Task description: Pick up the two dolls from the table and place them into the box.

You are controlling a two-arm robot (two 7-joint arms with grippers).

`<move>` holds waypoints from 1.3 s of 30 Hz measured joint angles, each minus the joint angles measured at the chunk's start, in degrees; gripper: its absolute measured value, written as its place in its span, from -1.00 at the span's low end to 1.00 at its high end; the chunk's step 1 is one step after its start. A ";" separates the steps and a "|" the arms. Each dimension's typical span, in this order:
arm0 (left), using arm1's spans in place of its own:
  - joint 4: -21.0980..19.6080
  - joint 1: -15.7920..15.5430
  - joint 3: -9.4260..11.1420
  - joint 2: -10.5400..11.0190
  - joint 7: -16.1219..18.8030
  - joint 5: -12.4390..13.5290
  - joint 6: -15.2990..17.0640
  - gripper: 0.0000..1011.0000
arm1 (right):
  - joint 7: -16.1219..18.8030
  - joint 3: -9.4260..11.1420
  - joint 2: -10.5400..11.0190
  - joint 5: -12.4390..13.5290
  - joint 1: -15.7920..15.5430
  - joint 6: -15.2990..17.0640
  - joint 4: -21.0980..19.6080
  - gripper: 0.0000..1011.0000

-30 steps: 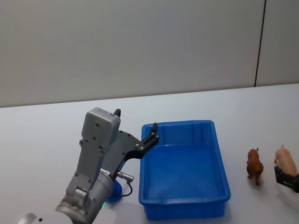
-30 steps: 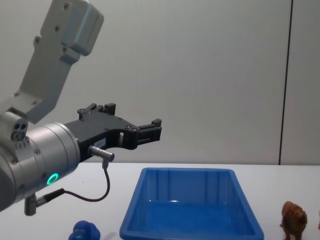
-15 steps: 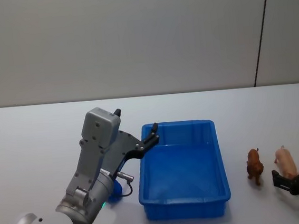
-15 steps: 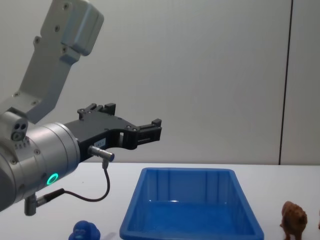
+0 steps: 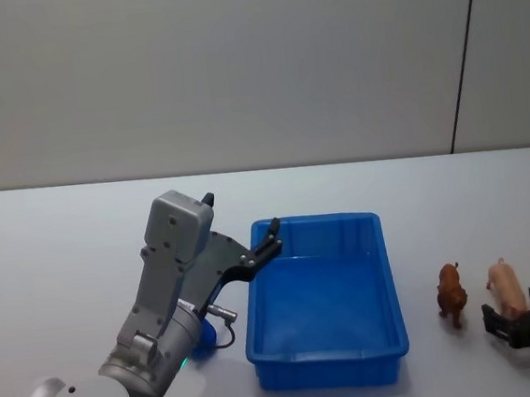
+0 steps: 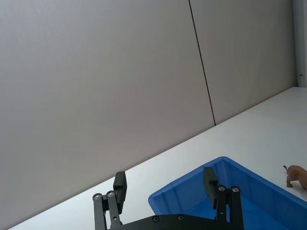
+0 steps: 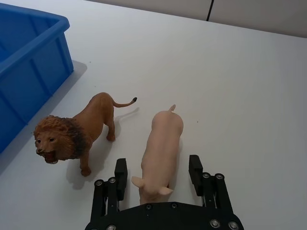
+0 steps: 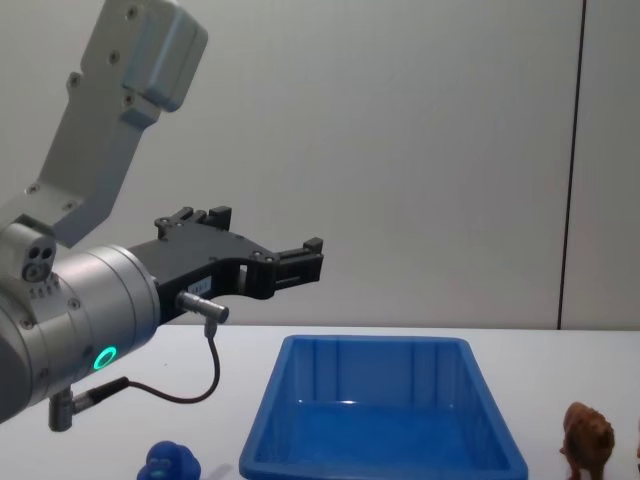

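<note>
Right now my right gripper (image 7: pixel 158 165) sits at 6 o'clock of the pale pink doll (image 7: pixel 162 143), if I take 12 o'clock as away from the robot. Its two fingers are spread wide and stand one on each side of the doll's head end. I see a small gap on both sides, so nothing is gripped. The brown lion doll (image 7: pixel 79 129) stands on the table (image 5: pixel 64 255) just at 9 o'clock of the pink one, apart from it. The blue box (image 5: pixel 385 271) is at 9 o'clock of the lion. The left gripper (image 6: pixel 164 178) hangs in the air above the box's 10 o'clock corner, with fingers apart and holding nothing. A rounded blue doll (image 8: pixel 170 463) lies on the table at 8 o'clock of the box.
</note>
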 joint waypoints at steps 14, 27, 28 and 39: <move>0.00 0.00 0.00 0.00 0.00 0.00 0.00 0.98 | 0.00 -0.15 -0.63 -0.87 0.87 -1.01 0.57 -0.21; 0.00 0.00 0.00 0.00 0.00 0.00 0.00 0.98 | -1.93 0.64 -1.00 0.20 1.31 -5.26 -1.43 -0.28; 0.00 0.00 0.00 0.00 0.00 0.00 0.00 0.98 | -2.11 0.74 -1.03 0.34 1.41 -5.89 -1.85 -0.28; 0.00 0.00 0.00 0.00 0.00 0.00 0.00 0.98 | -0.53 0.99 -1.32 0.69 2.63 -8.26 -5.30 -0.28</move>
